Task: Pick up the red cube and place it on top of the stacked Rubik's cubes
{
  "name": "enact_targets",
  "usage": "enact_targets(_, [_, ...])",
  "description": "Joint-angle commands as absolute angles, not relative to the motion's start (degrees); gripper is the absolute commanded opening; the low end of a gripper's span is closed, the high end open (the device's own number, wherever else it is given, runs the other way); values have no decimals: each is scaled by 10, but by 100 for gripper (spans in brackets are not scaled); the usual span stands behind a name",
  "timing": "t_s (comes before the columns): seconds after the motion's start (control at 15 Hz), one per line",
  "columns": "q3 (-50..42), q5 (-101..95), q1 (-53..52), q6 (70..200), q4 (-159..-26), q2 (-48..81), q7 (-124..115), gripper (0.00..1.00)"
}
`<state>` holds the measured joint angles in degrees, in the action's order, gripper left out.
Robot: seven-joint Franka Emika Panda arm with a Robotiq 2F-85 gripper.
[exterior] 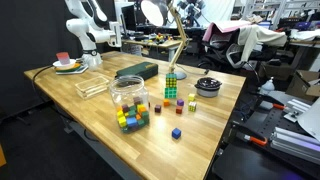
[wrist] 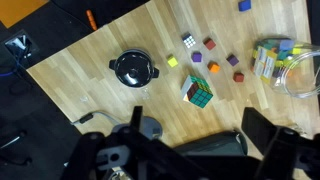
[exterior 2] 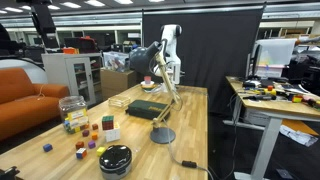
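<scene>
The hand (wrist: 198, 140) hangs high over the bench (wrist: 90, 95), well clear of everything on it. In the wrist view its two dark fingers (wrist: 262, 132) are spread wide with nothing between them. In an exterior view a white arm (exterior: 84, 25) that isn't mine stands back at the far end of the bench, but I can't make out the hand itself there.

Looking down from the wrist, the nearest task piece is the stacked Rubik's cubes (wrist: 198, 91). They sit roughly midway between the fingers and a little further out on the wood, seen from the top as one multicoloured square. In an exterior view they show as a short upright tower (exterior: 171, 85).

The red cube (wrist: 232, 60) lies beyond the tower and off to one side. It rests loose on the bench, apart from the stack and well apart from the hand, between the tower and the clear jar (wrist: 275, 60) of coloured blocks. A second reddish block (wrist: 209, 43) sits just beside a small puzzle cube (wrist: 189, 42), and at this size I can't tell the two reds apart by shade.

Further round, a round black pot (wrist: 132, 69) stands on the other side of the tower. A lone blue block (wrist: 244, 5) lies at the far edge of the wrist view.
</scene>
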<state>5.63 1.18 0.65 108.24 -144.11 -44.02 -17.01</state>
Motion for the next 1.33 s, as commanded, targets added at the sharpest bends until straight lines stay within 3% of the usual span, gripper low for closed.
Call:
enact_targets(0.0, [59,14,11,1082,-1440,-440,-168,100])
enact_targets(1.27, [63,21,8,1113,-1464,-437,-172,100])
